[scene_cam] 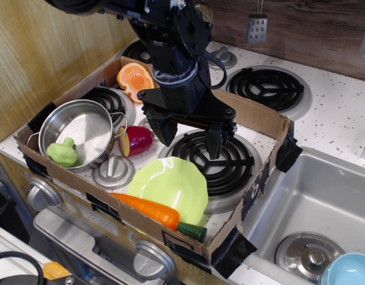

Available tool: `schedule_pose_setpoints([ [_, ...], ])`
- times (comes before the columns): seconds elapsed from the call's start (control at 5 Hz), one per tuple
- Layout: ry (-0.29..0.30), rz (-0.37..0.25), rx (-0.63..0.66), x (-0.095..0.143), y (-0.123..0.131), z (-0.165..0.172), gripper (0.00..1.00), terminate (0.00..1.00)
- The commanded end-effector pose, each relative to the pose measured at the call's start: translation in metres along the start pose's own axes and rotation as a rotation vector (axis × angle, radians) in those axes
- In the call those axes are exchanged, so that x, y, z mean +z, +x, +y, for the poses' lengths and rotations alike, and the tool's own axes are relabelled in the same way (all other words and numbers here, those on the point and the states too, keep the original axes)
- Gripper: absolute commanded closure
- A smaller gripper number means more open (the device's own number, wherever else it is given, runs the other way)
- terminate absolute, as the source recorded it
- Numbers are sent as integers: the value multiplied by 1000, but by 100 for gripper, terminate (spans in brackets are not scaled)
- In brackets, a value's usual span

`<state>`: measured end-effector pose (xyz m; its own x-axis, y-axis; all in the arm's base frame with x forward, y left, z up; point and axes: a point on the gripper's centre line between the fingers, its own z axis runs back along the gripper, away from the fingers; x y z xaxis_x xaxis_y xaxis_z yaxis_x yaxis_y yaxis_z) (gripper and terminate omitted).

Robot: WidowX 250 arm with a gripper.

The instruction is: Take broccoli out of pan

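The broccoli [62,153] sits at the near rim of the pan [81,132], on the left of the stove. The gripper [191,139] hangs spread wide and empty above a burner [213,160], well apart from it.

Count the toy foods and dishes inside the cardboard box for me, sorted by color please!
Green: 2, the broccoli and the plate
Orange: 2, the carrot and the orange half
Purple-red: 1, the cut vegetable piece
Silver: 1, the pan
Total: 6
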<state>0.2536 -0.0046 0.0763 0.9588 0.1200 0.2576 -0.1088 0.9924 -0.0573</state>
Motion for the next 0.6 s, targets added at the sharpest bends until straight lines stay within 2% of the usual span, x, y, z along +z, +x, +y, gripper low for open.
schedule_pose_setpoints([
  [0.0,0,0,0,0,0,0,0,0],
  [0.2,65,3,88,11,6,17,0,0],
  [0.4,90,47,125,24,12,43,0,0],
])
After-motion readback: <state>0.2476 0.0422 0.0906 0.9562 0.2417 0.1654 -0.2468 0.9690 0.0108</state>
